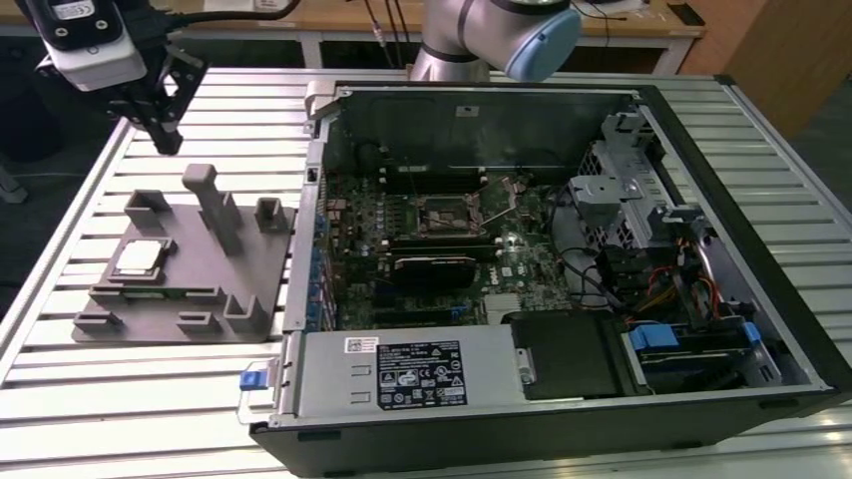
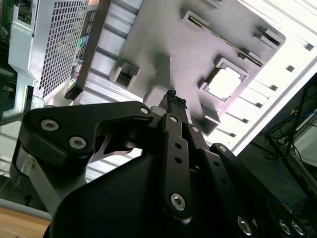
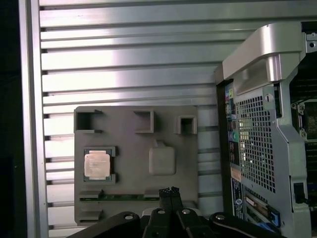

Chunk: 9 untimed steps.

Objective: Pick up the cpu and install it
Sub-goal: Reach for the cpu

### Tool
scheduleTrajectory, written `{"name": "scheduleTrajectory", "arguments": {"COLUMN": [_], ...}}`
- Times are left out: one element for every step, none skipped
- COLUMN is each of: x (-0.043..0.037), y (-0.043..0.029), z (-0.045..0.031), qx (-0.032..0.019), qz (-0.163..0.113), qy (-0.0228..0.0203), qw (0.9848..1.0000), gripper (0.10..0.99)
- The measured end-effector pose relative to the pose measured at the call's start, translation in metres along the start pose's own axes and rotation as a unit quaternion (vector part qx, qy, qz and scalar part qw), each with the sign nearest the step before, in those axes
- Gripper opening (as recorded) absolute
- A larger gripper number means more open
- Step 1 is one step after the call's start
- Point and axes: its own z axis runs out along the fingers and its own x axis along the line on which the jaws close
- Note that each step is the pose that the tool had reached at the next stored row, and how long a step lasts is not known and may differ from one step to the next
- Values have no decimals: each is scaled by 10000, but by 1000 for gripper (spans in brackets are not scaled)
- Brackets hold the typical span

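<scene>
The tool [image 3: 171, 190], pressed together and empty, hangs well above the grey fixture [image 3: 126, 148]. The cpu [image 3: 96, 164] lies flat below it, offset away from the computer case [image 3: 257, 139].

Your work surface is a ribbed aluminium table [image 1: 134, 399], brightly lit with glare on the slats. Behind it you have a wood-topped bench [image 1: 346, 20] and a wooden panel [image 1: 785, 50].

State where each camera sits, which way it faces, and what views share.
Exterior view: off the arm, high, looking down on open black computer case, grey plastic fixture plate, gripper.
First wrist view: wrist-mounted, looking down past gripper onto plate.
Second wrist view: wrist-mounted, slanting along gripper toward plate.
Shared by all: shiny silver square cpu resting on the plate.
</scene>
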Motion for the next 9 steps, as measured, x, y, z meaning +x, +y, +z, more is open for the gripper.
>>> {"name": "scheduleTrajectory", "arguments": {"x": [9,17,26,35,44,52,60,68,76], "y": [-1,-2,-2,-3,-4,-5,-6,-7,-8], "z": [5,9,14,19,25,30,36,41,46], "qx": [0,0,0,0,0,0,0,0,0], "qz": [0,0,0,0,0,0,0,1,0], "qy": [0,0,0,0,-1,-1,-1,-1,0], "qw": [10000,10000,10000,10000,10000,10000,10000,10000,10000], "gripper": [106,106,106,106,106,106,106,106,106]}}
